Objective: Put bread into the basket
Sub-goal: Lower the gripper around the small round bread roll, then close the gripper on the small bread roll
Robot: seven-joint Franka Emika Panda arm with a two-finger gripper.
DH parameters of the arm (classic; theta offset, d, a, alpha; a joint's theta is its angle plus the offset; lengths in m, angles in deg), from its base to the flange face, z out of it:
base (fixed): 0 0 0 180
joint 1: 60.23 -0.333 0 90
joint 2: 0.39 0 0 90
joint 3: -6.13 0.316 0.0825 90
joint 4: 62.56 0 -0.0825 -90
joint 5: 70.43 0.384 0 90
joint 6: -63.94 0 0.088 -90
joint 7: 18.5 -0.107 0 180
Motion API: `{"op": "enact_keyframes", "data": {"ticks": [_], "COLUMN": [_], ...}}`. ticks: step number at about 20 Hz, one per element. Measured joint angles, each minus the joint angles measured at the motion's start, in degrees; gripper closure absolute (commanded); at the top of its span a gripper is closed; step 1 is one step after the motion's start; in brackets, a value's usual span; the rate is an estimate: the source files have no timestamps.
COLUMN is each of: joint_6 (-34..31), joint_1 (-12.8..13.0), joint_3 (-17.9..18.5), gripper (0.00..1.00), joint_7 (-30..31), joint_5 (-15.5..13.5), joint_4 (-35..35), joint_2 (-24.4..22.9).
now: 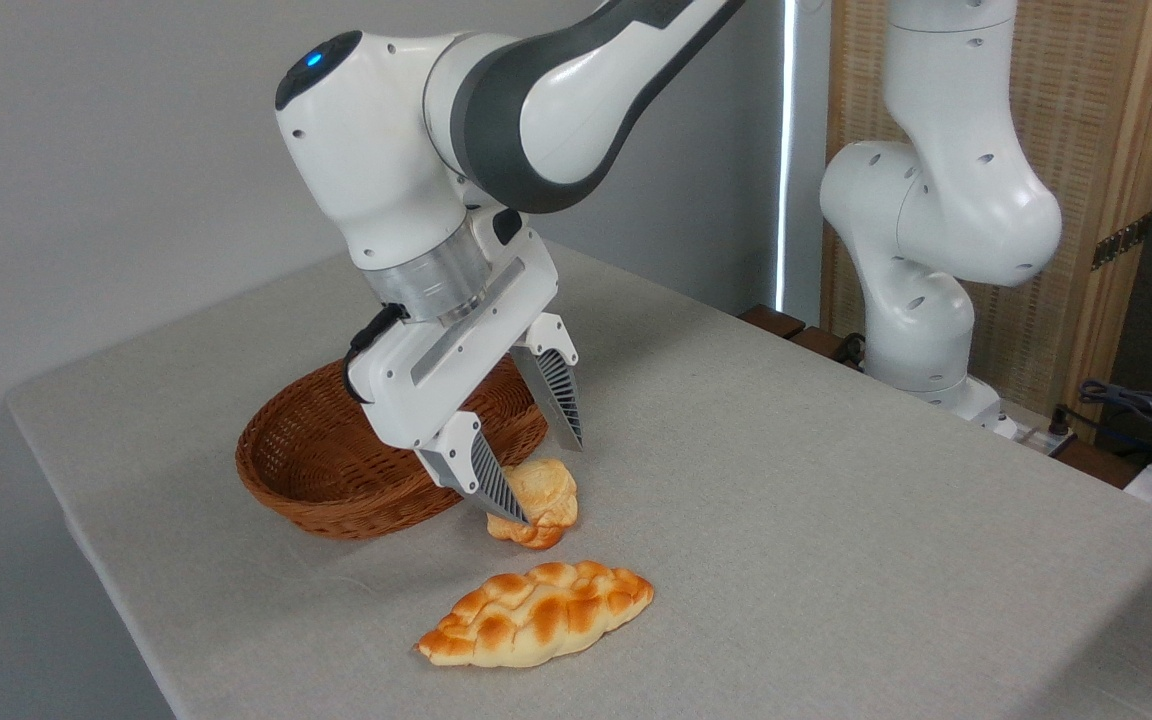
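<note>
Robot gripper point(541, 480) is lowering spread jaws astride the bread point(544, 503), lying just right of the basket point(316, 450)

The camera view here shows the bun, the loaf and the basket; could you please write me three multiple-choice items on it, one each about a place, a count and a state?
1. Where does the small bun lie?
A. inside the basket
B. on the table beside the basket
C. on top of the braided loaf

2. How many bread pieces are in view?
A. one
B. two
C. four

3. How does the gripper stand?
A. open, fingers either side of the bun
B. shut, high above the table
C. shut on the braided loaf

Answers:
1 B, the bun rests on the grey table just right of the wicker basket.
2 B, only the bun and the braided loaf show.
3 A, one finger is in front of the bun, the other behind it, with a gap left.
</note>
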Motion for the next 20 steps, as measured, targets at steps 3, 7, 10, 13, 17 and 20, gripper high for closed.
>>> {"op": "enact_keyframes", "data": {"ticks": [3,7,10,13,17,20], "joint_6": [0.97,1.80,1.89,1.92,1.94,1.94], "joint_1": [0.05,0.76,1.33,1.38,1.38,1.38], "joint_3": [-0.09,-0.15,-0.17,-0.18,-0.18,-0.18], "gripper": [0.00,0.00,0.00,0.14,0.56,0.56], "joint_7": [-0.01,-0.08,-0.08,-0.08,-0.08,-0.08], "joint_5": [0.03,0.03,0.28,1.06,1.12,1.12], "joint_4": [-0.18,-0.28,-0.29,-0.29,-0.29,-0.29], "joint_2": [0.44,1.41,2.08,2.24,2.24,2.24]}}
